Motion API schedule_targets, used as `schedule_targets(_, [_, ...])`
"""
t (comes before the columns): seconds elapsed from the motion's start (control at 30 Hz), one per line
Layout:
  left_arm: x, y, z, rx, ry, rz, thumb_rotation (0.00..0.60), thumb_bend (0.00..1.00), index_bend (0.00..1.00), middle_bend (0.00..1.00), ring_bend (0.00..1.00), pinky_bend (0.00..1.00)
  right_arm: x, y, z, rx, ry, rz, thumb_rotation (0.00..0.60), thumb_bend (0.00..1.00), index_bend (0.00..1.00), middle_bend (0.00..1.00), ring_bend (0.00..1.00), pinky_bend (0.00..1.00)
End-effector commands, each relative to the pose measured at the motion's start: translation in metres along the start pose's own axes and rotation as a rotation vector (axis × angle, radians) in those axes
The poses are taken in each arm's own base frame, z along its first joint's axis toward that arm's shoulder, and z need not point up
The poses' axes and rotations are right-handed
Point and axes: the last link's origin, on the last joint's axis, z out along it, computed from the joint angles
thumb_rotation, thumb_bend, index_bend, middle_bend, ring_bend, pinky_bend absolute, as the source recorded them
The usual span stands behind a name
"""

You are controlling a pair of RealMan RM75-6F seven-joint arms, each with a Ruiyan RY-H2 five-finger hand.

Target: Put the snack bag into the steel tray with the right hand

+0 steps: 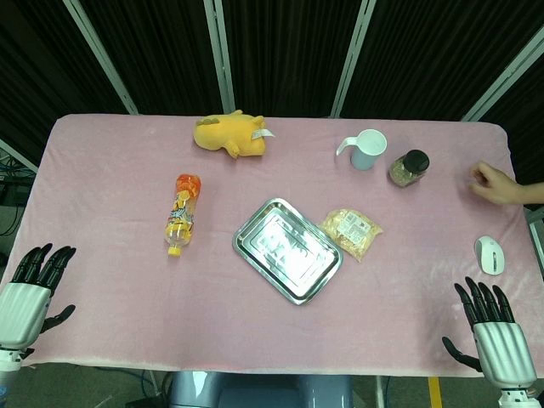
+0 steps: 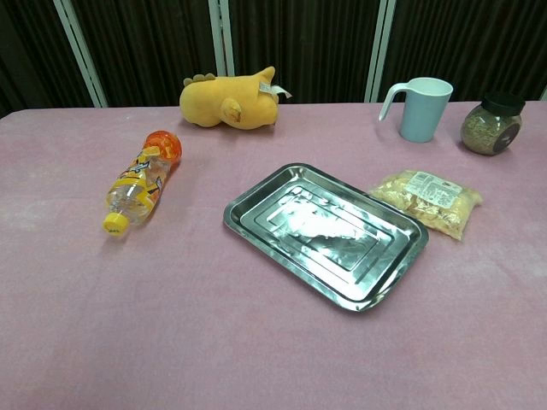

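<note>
Item: snack bag (image 1: 350,231), flat on the pink surface (image 1: 110,280), just beside the steel tray (image 1: 287,250) on its right edge; tray empty.
Right robot hand (image 1: 495,336): at the near right edge, fingers apart, holding nothing, well apart from the bag.
Left robot hand (image 1: 30,293): near left edge, spread, idle.
Step in hand, as judged: the reach. Bring your right robot hand forward and inward, passing the mouse (image 1: 488,254). Come down over the bag's middle, pinch the crinkly film firmly, lift clear of the tray's rim, then release low.
</note>
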Motion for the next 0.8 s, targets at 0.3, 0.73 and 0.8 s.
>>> schedule_targets(0.3, [-0.001,0.0,0.0,0.002,0.0,0.006,0.6,0.06,0.05,0.11,0.02,0.09,-0.003,-0.003,0.002,0.011,-0.012,0.001,0.521,0.27,0.0,0.0,0.0,0.01])
schedule_targets(0.73, [-0.005,-0.008,0.01,0.035,0.023,0.011,0.6,0.06,0.04,0.11,0.02,0.09,-0.02,-0.054,0.064,0.159,-0.049,-0.032,0.521,0.27,0.0,0.0,0.0,0.01])
schedule_targets(0.8, [-0.007,-0.007,0.011,0.036,0.021,0.016,0.6,0.06,0.04,0.11,0.02,0.09,-0.02,-0.064,0.077,0.179,-0.054,-0.044,0.521,0.27,0.0,0.0,0.0,0.01])
